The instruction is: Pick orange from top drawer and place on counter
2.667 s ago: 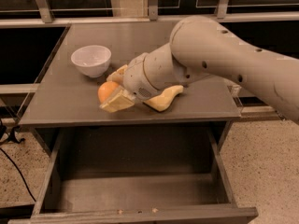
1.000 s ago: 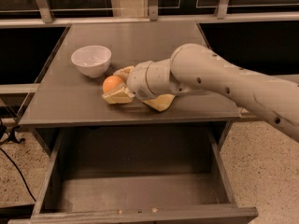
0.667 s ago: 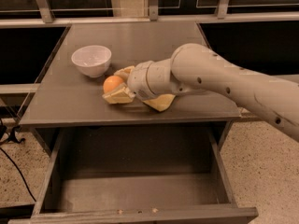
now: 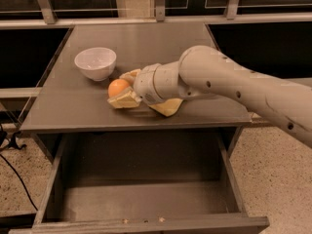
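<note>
Camera view: the grey counter (image 4: 146,43) stands before dark panes, on a speckled floor (image 4: 273,179); the top drawer (image 4: 141,199) hangs open below the claw. The claw (image 4: 118,89) sits low on the counter, its fingers (image 4: 124,100) opening around the orange (image 4: 117,86). The orange is round, with no long axis or heading. A bowl (image 4: 96,62) stands just beyond the claw, and a banana (image 4: 168,107) lies behind it under the wrist.

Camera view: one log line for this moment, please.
pincer: over flat grey counter, opening around small round orange fruit | wide grey top drawer: open | white round bowl: left of fruit
</note>
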Robot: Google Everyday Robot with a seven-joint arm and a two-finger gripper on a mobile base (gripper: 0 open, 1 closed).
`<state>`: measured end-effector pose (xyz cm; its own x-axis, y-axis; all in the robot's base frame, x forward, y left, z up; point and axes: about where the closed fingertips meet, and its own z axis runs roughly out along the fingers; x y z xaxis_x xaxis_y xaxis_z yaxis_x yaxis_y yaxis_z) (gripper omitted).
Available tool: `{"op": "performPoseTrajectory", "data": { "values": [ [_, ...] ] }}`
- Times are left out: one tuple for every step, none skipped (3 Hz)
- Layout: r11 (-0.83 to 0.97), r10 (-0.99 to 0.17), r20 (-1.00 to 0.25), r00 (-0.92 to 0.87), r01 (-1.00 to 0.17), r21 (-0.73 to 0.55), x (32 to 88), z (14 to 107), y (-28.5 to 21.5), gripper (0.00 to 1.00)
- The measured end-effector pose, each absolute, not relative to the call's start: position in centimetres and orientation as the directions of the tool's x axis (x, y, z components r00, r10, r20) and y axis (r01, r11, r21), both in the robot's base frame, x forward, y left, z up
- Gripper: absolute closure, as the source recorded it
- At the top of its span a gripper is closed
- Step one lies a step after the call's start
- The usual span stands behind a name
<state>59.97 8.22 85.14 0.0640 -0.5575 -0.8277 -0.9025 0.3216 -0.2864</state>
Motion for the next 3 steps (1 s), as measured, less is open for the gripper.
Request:
{"op": "performPoseTrajectory", "data": {
  "values": [
    [0.322,-0.557,-0.828,0.064,-0.903,-0.286,59.97,85.15,8.22,0.16],
    [0.321,-0.558,-0.828,0.064,-0.903,-0.286,59.96,85.15,8.24,0.0],
    [0.321,-0.558,-0.828,0.064,-0.903,-0.286,59.96,85.15,8.24,0.0]
  ]
}}
